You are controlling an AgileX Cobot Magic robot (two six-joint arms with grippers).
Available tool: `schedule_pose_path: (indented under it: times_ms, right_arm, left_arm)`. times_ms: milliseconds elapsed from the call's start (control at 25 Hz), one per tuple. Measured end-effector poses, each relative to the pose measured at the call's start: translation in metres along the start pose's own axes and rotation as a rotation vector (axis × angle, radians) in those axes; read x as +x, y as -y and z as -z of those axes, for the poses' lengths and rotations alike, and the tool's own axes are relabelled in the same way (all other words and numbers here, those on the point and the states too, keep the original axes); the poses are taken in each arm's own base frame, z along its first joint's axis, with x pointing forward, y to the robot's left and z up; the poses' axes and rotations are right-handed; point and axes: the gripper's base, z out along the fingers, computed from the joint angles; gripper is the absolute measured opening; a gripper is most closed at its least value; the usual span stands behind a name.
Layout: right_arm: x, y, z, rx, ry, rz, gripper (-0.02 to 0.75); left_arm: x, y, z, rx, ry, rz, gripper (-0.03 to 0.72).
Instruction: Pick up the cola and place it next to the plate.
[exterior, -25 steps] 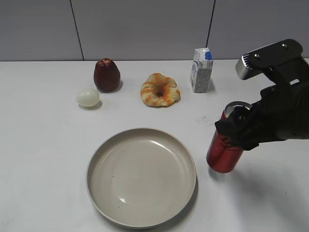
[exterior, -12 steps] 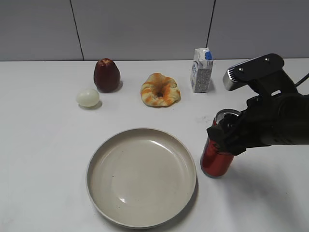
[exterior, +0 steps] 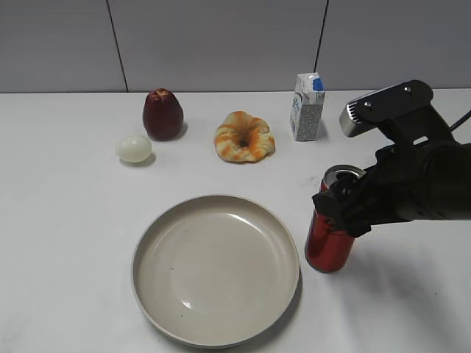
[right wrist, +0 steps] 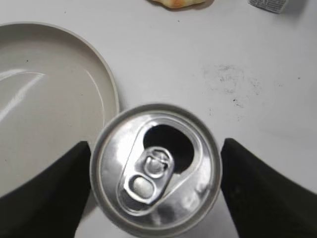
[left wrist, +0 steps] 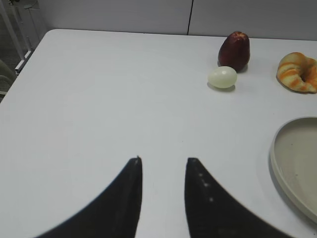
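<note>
Placement looks nearly done: the cola [exterior: 329, 239] stands upright at the plate's [exterior: 215, 332] three o'clock, just beside its rim. The right gripper [right wrist: 155, 168] clasps it; release remains. The left gripper [left wrist: 162, 171] idles, parted, empty.

We saw the cola [exterior: 328, 243] partly hidden behind the right gripper [exterior: 346, 209]; the plate [left wrist: 297, 168] was wholly in view.

Bare table [exterior: 66, 243] lying open left of the plate [exterior: 215, 269], cola [exterior: 329, 239] standing just beside the plate's right rim, carton [exterior: 307, 107], pastry [exterior: 243, 137], dark fruit [exterior: 163, 115] and egg [exterior: 133, 148] lining the back.
</note>
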Motion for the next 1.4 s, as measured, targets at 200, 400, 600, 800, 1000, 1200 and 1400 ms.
schedule_pose_path:
  times_ms: [200,400,600,800,1000,1200,1400]
  right_arm:
    - [-0.014,-0.001,0.002,-0.001,0.016,0.015,0.649]
    - [-0.062,-0.006,0.023,0.002,0.009,0.033,0.649]
    - [-0.106,-0.008,0.071,0.026,-0.024,0.059,0.631]
    - [-0.095,-0.005,0.118,0.065,-0.242,0.059,0.593]
    - [-0.055,-0.004,0.15,0.05,-0.353,0.038,0.585]
    - [-0.001,-0.001,0.179,0.019,-0.318,0.021,0.585]
    - [0.051,0.003,0.2,0.008,-0.226,0.028,0.584]
  left_arm:
    - [0.0,0.0,0.0,0.0,0.0,0.0,0.237]
    - [0.0,0.0,0.0,0.0,0.0,0.0,0.237]
    - [0.0,0.0,0.0,0.0,0.0,0.0,0.237]
    - [0.0,0.0,0.0,0.0,0.0,0.0,0.237]
    - [0.0,0.0,0.0,0.0,0.0,0.0,0.237]
    - [0.0,0.0,0.0,0.0,0.0,0.0,0.237]
    - [0.0,0.0,0.0,0.0,0.0,0.0,0.237]
